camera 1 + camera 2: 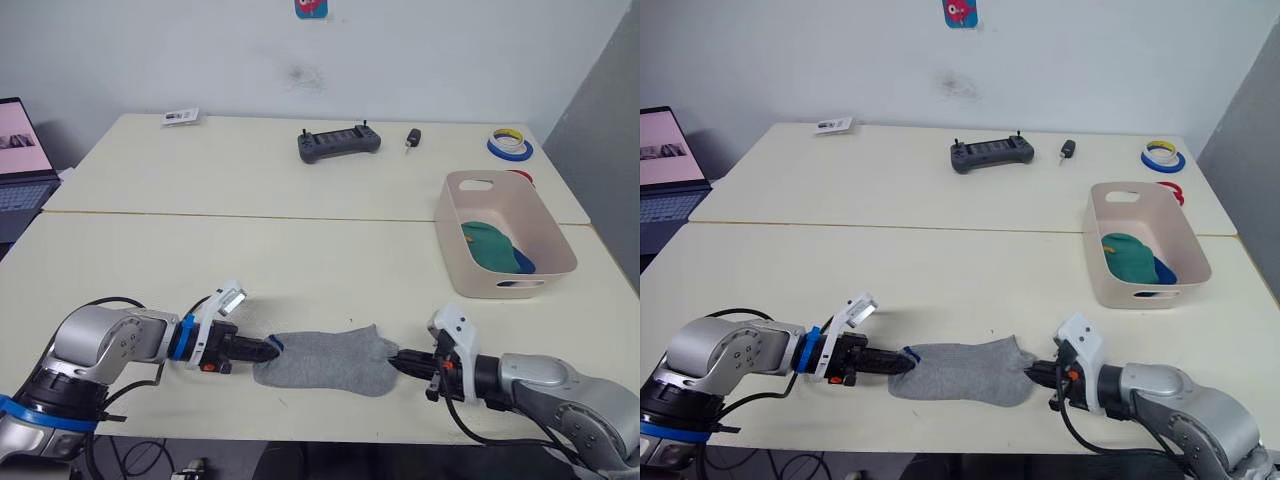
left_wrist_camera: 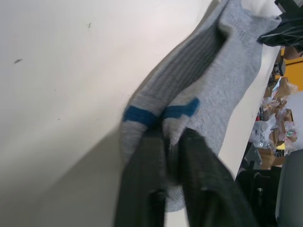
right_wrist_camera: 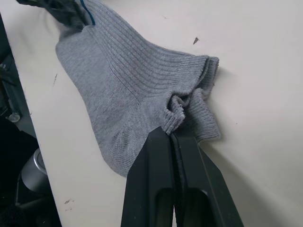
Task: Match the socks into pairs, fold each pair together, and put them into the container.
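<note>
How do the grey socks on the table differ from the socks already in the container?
The grey socks lie stretched flat near the table's front edge; the green sock and blue sock sit bunched in the container. The grey ones are pinched at both ends, by the left pincer and the right pincer; those in the container are untouched. Grey bears a blue mark; the green one shows a small orange mark.

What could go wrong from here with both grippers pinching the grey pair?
The left gripper and right gripper each pinch only an edge of the grey socks, so one layer might slip out during folding. The socks lie near the table's front edge and could drop off. The container is near.
</note>
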`<state>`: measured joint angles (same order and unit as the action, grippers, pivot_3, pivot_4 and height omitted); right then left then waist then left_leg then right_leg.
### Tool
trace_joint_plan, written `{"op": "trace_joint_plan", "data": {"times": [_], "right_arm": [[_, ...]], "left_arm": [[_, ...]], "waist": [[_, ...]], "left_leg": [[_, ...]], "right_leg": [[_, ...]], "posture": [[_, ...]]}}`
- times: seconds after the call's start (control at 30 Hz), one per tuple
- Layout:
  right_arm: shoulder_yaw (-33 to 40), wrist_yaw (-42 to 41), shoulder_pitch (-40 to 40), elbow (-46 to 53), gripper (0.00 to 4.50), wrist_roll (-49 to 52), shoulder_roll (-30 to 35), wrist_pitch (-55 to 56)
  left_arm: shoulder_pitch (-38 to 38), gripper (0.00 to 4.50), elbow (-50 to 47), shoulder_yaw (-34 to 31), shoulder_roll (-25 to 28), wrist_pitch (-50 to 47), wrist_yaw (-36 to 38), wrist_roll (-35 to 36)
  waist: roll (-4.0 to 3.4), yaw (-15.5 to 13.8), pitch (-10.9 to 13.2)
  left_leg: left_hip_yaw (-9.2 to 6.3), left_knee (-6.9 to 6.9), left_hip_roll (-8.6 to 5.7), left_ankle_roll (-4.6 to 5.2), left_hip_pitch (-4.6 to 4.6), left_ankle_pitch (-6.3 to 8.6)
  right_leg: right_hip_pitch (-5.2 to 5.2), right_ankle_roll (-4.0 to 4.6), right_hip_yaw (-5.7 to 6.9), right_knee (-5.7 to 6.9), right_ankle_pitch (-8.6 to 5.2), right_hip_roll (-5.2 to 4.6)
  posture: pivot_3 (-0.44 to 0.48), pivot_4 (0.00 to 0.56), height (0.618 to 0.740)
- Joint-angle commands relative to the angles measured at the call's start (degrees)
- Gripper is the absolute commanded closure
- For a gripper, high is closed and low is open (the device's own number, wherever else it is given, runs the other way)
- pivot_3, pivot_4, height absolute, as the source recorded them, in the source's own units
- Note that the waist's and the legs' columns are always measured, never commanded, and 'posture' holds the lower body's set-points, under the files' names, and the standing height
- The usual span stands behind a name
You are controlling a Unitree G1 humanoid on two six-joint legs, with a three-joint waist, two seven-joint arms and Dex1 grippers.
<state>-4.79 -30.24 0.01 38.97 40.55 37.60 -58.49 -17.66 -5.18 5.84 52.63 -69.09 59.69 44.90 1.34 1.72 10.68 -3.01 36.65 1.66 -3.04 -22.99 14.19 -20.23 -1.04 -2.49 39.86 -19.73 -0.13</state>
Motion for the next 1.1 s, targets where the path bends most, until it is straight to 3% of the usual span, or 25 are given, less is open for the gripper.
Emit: {"op": "trace_joint_plan", "data": {"times": [0.03, 0.23, 0.37, 0.47, 0.63, 0.73, 0.9, 1.0, 1.03, 1.1], "right_arm": [[0.47, 0.02, 0.08, 1.53, 3.78, 0.72, -0.12, 0.08], [3.56, -0.08, 1.26, 2.42, 1.75, -0.09, 1.02, 2.15], [6.28, -2.40, 2.24, 3.23, 0.44, -2.24, 4.54, 5.51], [6.86, -4.72, 1.19, 4.53, 0.44, -1.96, 6.28, 7.80], [3.66, -6.80, -1.93, 6.09, 0.44, -2.76, 6.71, 9.76], [0.77, -7.27, -4.09, 6.32, 0.41, -4.42, 5.95, 11.42], [-7.96, -6.85, -7.67, 3.92, 2.05, -10.22, 3.04, 14.63], [-12.75, -6.37, -9.71, -0.43, 3.10, -14.66, -0.23, 17.33], [-14.37, -6.42, -10.28, -2.04, 3.53, -16.48, -1.10, 18.52], [-17.59, -6.48, -11.36, -5.03, 4.21, -19.98, -2.57, 20.67]], "left_arm": [[1.45, 2.63, -1.52, -2.03, 1.00, 0.72, 0.22, -0.24], [6.76, 0.91, -4.54, -8.69, 3.29, 0.53, -0.06, 1.32], [12.77, 0.87, -7.24, -14.44, 5.93, 2.37, 0.53, 1.60], [15.78, 0.87, -9.12, -20.64, 5.35, 4.75, -0.20, 2.61], [14.87, 0.87, -10.84, -25.45, 2.63, 7.59, -2.01, 4.13], [13.52, 1.75, -14.92, -25.21, 2.45, 11.21, -0.53, 4.15], [13.15, 3.37, -27.17, -16.39, 2.80, 17.76, 1.23, 1.02], [13.60, 4.29, -28.05, -11.94, 0.67, 19.93, -0.76, -1.45], [14.33, 4.50, -27.28, -10.19, 0.67, 21.88, -0.52, -3.69], [15.52, 4.50, -24.66, -6.49, 0.40, 26.66, -1.00, -9.38]], "waist": [[0.00, 0.00, 0.00], [0.00, 0.04, 0.00], [-0.01, 0.21, 0.00], [-0.01, 0.07, 0.00], [0.00, -0.19, 0.00], [0.03, -0.16, 0.00], [0.02, -0.07, 0.00], [0.02, -0.05, 0.00], [0.02, -0.05, 0.00], [0.02, -0.05, 0.00]], "left_leg": [[0.00, 0.00, 0.00, 0.00, 0.00, 0.00], [-0.01, 0.00, 0.02, 0.00, 0.02, 0.00], [-0.01, -0.03, 0.04, 0.00, 0.04, 0.00], [0.01, -0.04, 0.05, 0.00, 0.04, 0.00], [-0.01, -0.02, -0.01, 0.00, 0.02, 0.00], [-0.01, -0.01, 0.00, 0.00, 0.01, 0.00], [0.02, -0.02, 0.01, -0.01, 0.01, 0.00], [0.05, -0.02, 0.01, -0.01, 0.03, -0.01], [0.04, -0.02, 0.01, -0.01, 0.03, -0.01], [0.02, -0.02, 0.02, -0.01, 0.02, -0.01]], "right_leg": [[0.00, 0.00, 0.01, 0.00, 0.00, 0.00], [0.01, -0.02, 0.00, 0.01, -0.01, 0.00], [-0.01, -0.01, -0.01, 0.02, -0.01, 0.00], [-0.02, -0.01, -0.01, -0.01, -0.01, -0.01], [0.02, -0.03, 0.03, -0.02, -0.02, -0.09], [0.02, -0.01, 0.04, -0.04, -0.01, -0.09], [0.02, 0.04, -0.01, -0.04, 0.02, -0.07], [0.02, 0.04, -0.03, -0.03, 0.02, -0.05], [0.02, 0.04, -0.03, -0.02, 0.02, -0.03], [0.00, 0.04, -0.02, -0.01, 0.02, 0.01]], "posture": [[0.000, 0.150, 0.740], [0.000, 0.150, 0.740], [0.000, 0.150, 0.740], [0.000, 0.150, 0.740], [0.000, 0.150, 0.740], [0.000, 0.150, 0.740], [0.000, 0.150, 0.740], [0.000, 0.150, 0.740], [0.000, 0.150, 0.740], [0.000, 0.150, 0.740]]}}
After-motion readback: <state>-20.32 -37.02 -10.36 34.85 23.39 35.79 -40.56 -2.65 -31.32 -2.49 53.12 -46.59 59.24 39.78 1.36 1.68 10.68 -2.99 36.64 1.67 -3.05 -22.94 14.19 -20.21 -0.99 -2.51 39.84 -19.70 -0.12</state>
